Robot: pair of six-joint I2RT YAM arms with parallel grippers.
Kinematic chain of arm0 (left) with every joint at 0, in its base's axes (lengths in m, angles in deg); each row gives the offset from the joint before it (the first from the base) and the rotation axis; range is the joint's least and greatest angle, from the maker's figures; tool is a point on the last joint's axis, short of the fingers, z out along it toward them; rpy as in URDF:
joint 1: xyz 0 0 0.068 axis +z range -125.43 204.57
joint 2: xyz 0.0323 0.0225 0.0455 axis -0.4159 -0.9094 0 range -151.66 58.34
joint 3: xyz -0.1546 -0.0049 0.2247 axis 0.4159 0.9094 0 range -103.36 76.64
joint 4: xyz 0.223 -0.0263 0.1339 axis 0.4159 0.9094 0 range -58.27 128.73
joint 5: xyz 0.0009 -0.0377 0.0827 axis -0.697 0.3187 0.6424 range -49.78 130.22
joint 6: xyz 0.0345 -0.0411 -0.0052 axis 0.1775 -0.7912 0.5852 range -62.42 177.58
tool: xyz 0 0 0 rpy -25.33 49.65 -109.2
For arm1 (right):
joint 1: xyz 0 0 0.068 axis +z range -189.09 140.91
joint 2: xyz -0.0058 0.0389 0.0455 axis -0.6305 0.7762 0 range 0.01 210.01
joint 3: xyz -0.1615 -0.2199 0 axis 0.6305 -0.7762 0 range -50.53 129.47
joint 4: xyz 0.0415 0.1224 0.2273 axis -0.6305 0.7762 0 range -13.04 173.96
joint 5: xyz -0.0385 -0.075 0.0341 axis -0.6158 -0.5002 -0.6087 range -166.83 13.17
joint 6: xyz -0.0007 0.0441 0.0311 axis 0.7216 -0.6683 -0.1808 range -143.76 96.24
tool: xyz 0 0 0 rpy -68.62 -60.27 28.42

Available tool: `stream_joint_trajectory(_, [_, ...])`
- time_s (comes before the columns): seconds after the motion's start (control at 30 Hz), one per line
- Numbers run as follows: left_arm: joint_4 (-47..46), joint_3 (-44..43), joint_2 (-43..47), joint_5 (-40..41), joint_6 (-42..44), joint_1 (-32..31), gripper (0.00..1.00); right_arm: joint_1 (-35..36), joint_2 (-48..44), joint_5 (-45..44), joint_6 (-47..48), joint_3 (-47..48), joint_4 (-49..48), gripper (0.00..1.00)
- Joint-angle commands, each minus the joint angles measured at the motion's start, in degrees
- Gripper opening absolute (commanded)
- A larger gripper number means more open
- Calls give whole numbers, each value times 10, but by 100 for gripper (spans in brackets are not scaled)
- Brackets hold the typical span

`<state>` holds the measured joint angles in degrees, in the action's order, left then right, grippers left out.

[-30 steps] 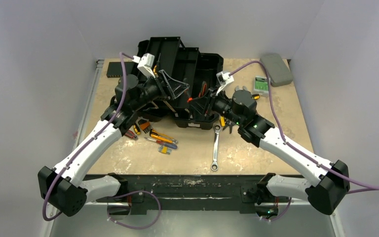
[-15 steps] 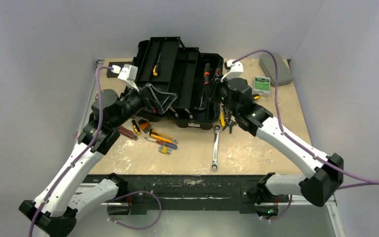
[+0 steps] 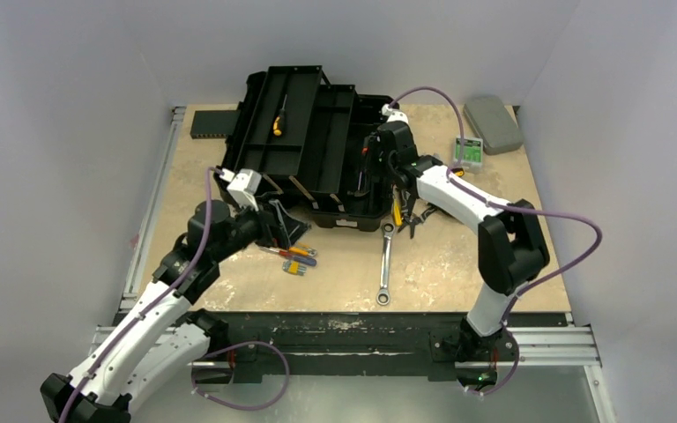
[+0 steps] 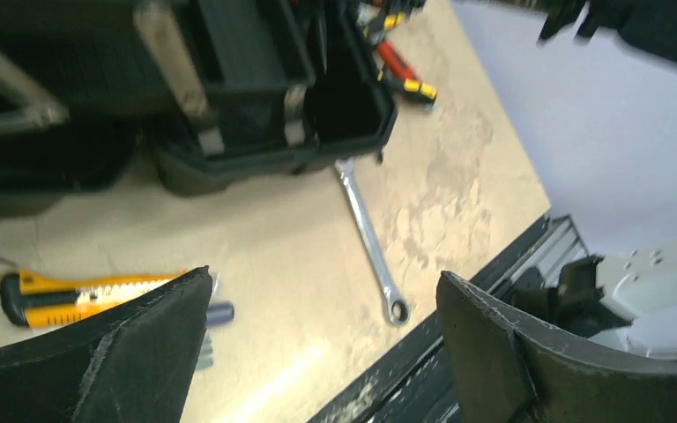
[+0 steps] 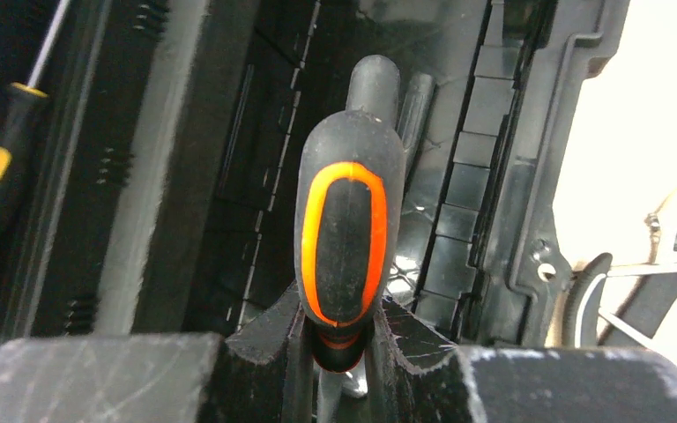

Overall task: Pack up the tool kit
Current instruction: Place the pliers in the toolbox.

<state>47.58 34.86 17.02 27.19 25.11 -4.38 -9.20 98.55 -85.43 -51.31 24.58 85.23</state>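
Note:
The black toolbox [image 3: 317, 150] stands open at the back of the table with its trays fanned out. A yellow-handled screwdriver [image 3: 278, 119] lies in the upper left tray. My right gripper [image 3: 372, 157] is over the box's right side, shut on a black-and-orange tool handle [image 5: 344, 220] that points into the box [image 5: 511, 132]. My left gripper [image 3: 286, 225] hangs open and empty in front of the box, above loose tools [image 3: 291, 251]. Between its fingers [image 4: 323, 278] I see bare table, a yellow utility knife [image 4: 79, 295] and a silver wrench [image 4: 370, 242].
The wrench [image 3: 385, 264] lies lengthwise in front of the box. Pliers [image 3: 401, 216] sit by the box's front right corner. A grey case [image 3: 494, 123] and a small green-labelled box [image 3: 466, 152] are at the back right, a flat black box [image 3: 213, 123] at the back left.
My left gripper has opened and drawn back from the toolbox to the loose tools. My right gripper has lowered the orange-handled tool towards the box's right side.

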Motion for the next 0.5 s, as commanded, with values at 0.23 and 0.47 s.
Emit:
stream_joint_trajectory(0.23, [-169, 160, 74, -45, -36, -2, 93, -67, 99, 247, -117, 69, -130, 0])
stream_joint_trajectory(0.47, [-194, 181, 78, -64, -3, -2, 93, -78, 142, 298, -154, 104, -140, 48])
